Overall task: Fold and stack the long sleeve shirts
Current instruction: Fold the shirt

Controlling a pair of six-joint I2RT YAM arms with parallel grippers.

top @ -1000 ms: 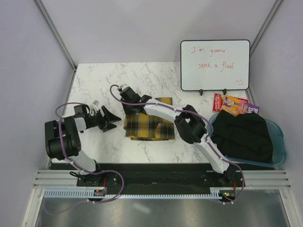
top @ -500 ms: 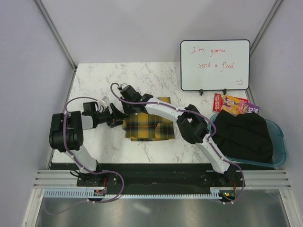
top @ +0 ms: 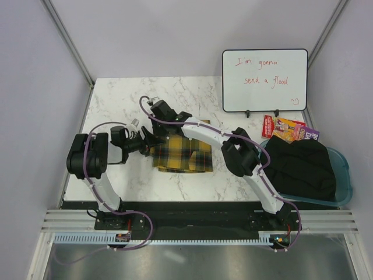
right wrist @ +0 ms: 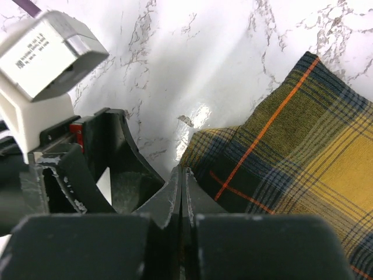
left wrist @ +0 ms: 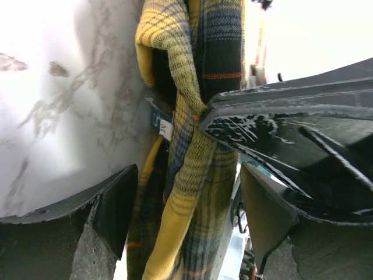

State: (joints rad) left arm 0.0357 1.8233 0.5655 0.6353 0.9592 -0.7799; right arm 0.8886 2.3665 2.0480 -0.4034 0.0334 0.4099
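A folded long sleeve shirt [top: 187, 155] in yellow-and-black plaid lies on the marble table [top: 116, 105]. My left gripper [top: 150, 143] is at its left edge and open. In the left wrist view the shirt's bunched layers [left wrist: 189, 192] hang between the two fingers of the left gripper [left wrist: 187, 169]. My right gripper [top: 155, 135] comes in from above at the same edge. In the right wrist view the right gripper [right wrist: 182, 171] is shut, with the shirt's edge between its jaws. Its tips rest at the corner of the plaid cloth [right wrist: 291, 146].
A whiteboard [top: 264, 80] with red writing stands at the back right. Colourful packets [top: 289, 128] lie in front of it. A teal bin [top: 344, 175] holding dark cloth [top: 300, 166] sits at the right edge. Bare marble lies left and behind the shirt.
My left gripper has moved slightly right and now straddles the shirt's left edge. The right gripper has shifted slightly and stays shut at that edge.
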